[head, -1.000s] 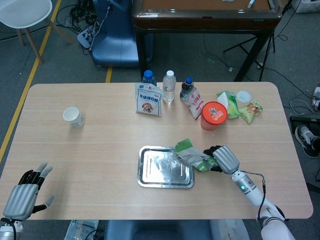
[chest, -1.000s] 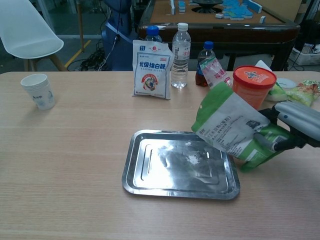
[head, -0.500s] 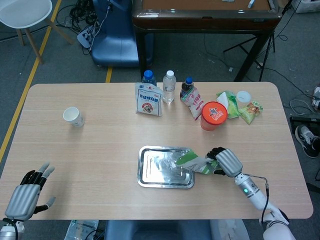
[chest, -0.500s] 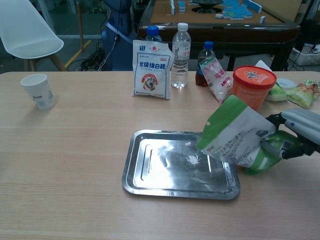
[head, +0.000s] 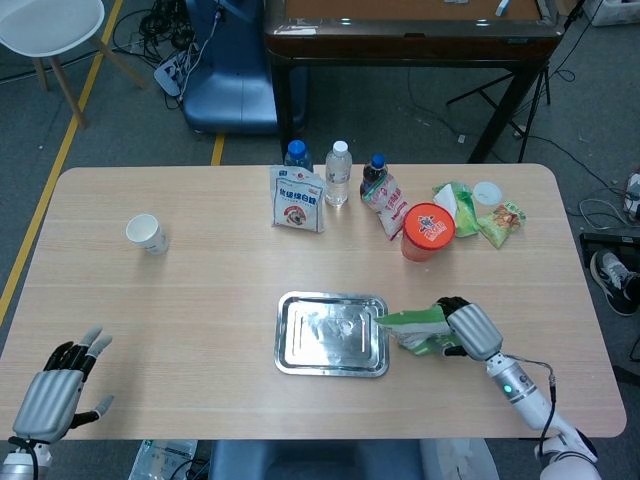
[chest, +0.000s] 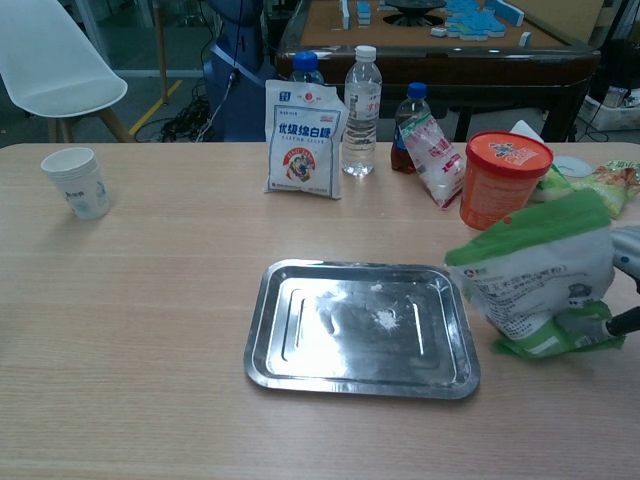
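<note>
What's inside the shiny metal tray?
The metal tray holds only a little white powder near its middle, on the bare metal floor. The green and white bag held by the right hand sits just beside its right rim, not inside.

Both the left hand (head: 48, 400) and the right hand (head: 472, 330) have ribbed silver-grey backs and black fingers tipped in grey, the right one joined to a slim white forearm bearing a small green light.
</note>
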